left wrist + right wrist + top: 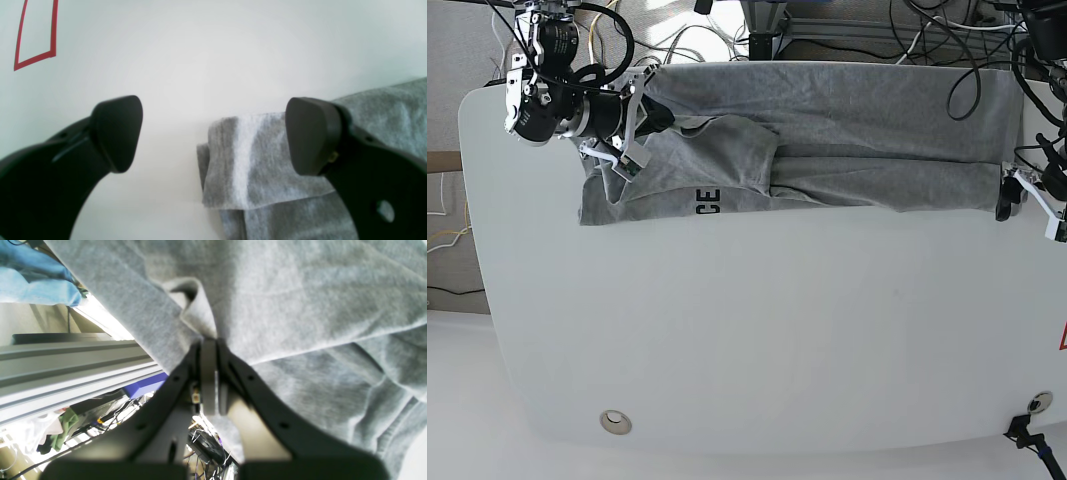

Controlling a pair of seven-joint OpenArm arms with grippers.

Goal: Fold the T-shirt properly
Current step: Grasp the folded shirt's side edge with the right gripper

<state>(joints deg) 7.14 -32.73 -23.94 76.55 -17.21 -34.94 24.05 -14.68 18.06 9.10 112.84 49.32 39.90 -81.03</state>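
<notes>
Only the base view takes in the whole shirt: it lies spread along the far edge of the white surface, folded into a long grey band with black letters "CE" showing upside down near its near hem, and a flap doubled over towards the right pincer's side. The right wrist view adds what that one hides: the right pincer is clamped tight on a bunched fold of the shirt, cloth draping away from the closed tips, with an aluminium rail and a blue cloth beyond the surface's edge. In the base view this right pincer sits at the shirt's far corner on the picture's left. The left wrist view alone shows the left pincer standing wide, its two dark pads well apart and holding nothing; a folded corner of the shirt lies between them, nearer one pad, which overlaps the cloth from the camera's angle; whether it touches cannot be told. A red tape outline marks the bare surface beyond. In the base view the left pincer is at the shirt's opposite end, by its near corner. No container shows in any view.
</notes>
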